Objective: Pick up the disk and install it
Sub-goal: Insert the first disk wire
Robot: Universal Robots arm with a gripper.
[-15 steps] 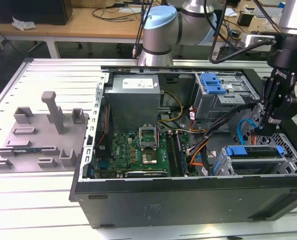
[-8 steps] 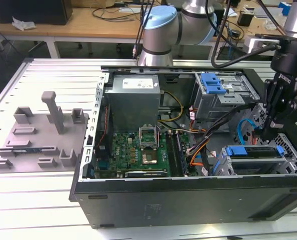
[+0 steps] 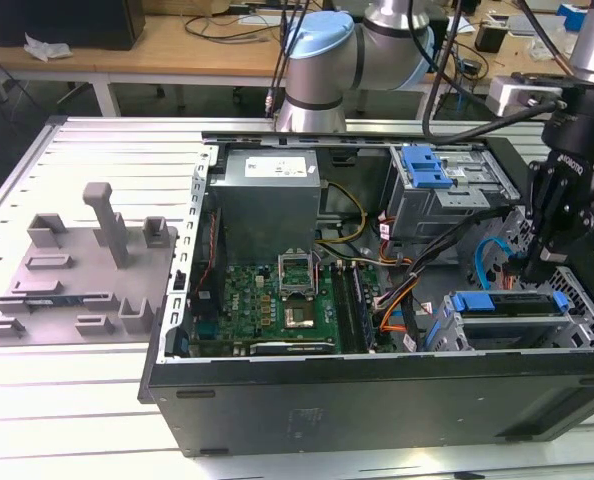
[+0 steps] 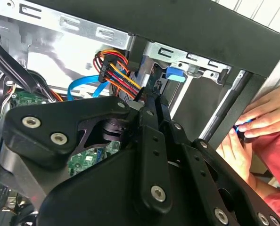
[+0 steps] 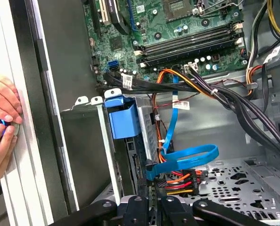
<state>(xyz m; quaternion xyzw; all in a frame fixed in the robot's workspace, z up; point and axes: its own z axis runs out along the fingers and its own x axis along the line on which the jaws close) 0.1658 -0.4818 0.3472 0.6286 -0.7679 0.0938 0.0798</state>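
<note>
In the exterior view the gripper (image 3: 533,270) hangs inside the open computer case (image 3: 377,390), toward the case's 3 o'clock side. Its fingers (image 5: 139,207) are narrow, nearly together. The disk (image 3: 507,303) sits in the drive cage (image 3: 589,315), just beside the fingertips at their 7 o'clock. A person's hands (image 5: 1,122) are outside the case wall.

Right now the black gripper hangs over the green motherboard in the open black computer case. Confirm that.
Wrong spot. The black gripper hangs by the grey metal drive cage, at the exterior view's right end of the open black computer case, not over the green motherboard. The exterior view shows it.
</note>
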